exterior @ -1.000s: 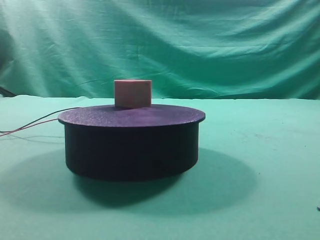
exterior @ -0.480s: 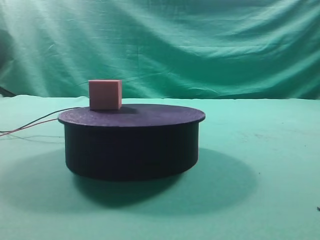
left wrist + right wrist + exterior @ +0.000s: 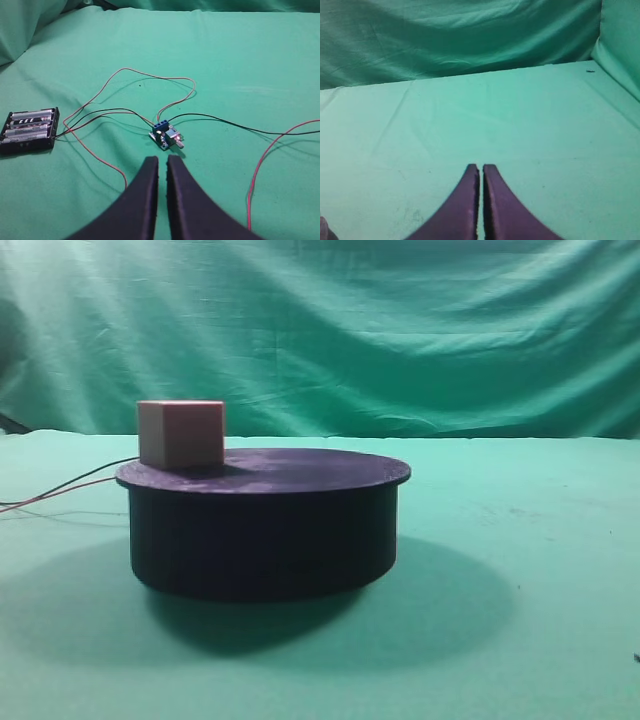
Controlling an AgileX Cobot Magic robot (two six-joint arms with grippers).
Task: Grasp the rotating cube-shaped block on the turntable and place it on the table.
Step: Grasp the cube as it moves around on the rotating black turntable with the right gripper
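Note:
The salmon-pink cube-shaped block (image 3: 181, 434) sits at the left edge of the black turntable (image 3: 264, 525), which stands on the green table (image 3: 520, 570). Neither gripper shows in the exterior high view. In the left wrist view my left gripper (image 3: 162, 160) is shut and empty above the table, just short of a small circuit board (image 3: 165, 136). In the right wrist view my right gripper (image 3: 481, 168) is shut and empty over bare green cloth (image 3: 520, 125). The block is out of both wrist views, and the turntable's edge shows at the bottom left corner of the right one.
Thin red and black wires (image 3: 60, 488) run left from the turntable. In the left wrist view wires (image 3: 125, 112) link the circuit board to a black battery holder (image 3: 30, 130) at the left. A wrinkled green backdrop (image 3: 400, 330) hangs behind the table.
The block has ridden the turning disc from the back middle of the top round to its left edge. Neither gripper appears in the earlier frames.

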